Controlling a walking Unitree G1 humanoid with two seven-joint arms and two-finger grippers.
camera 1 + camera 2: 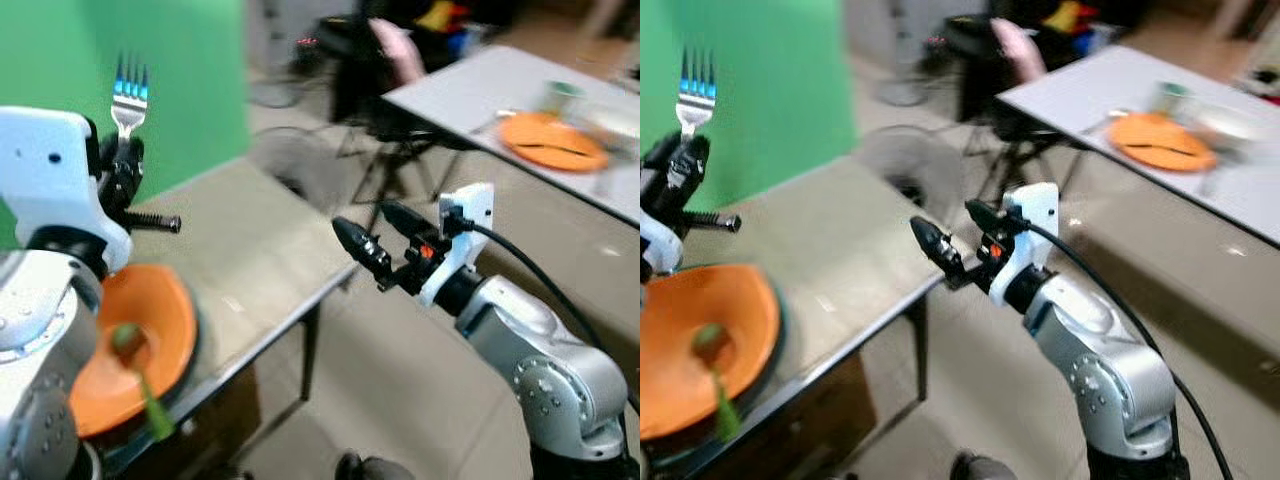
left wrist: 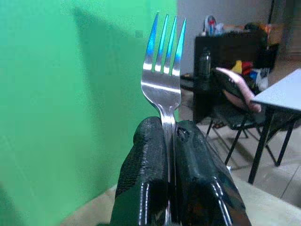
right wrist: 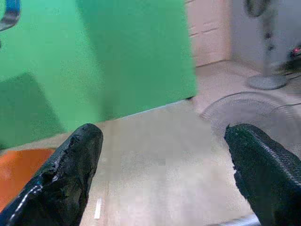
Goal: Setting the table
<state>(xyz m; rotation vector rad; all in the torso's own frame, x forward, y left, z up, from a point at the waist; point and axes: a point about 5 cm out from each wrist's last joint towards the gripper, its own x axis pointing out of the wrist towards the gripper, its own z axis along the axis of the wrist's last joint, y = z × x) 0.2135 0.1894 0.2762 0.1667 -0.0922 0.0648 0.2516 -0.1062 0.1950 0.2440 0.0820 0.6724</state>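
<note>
Left hand (image 2: 171,188) clamped tight on a fork (image 1: 128,100), gripped high on the handle, tines pointing straight up, raised above the near bench (image 1: 250,260). Right hand (image 3: 164,179) spread wide and carrying nothing, hovering just off that bench's front edge over bare floor.

Biggest risk: fork sliding or pivoting between the smooth pads, since only a thin strip of handle sits in the grip. Any quick swing while walking could tip it out, or jab the upright tines into something. Second risk: left wrist brushing the orange plate (image 1: 135,345) directly below it, which lies close to the near corner and could be nudged off. Small green thing on that plate, possibly a spoon or a bit of food; too blurred to tell.

Room to move: broad bare stretch of near bench beyond the plate, good for setting the fork down. Far bench (image 1: 470,95) well apart across an open strip of floor, already carrying another orange plate (image 1: 553,140) and a cup (image 1: 562,97). Dark chair (image 2: 235,117) and a floor fan (image 3: 268,42) crowding the gap at the back, worth skirting.
</note>
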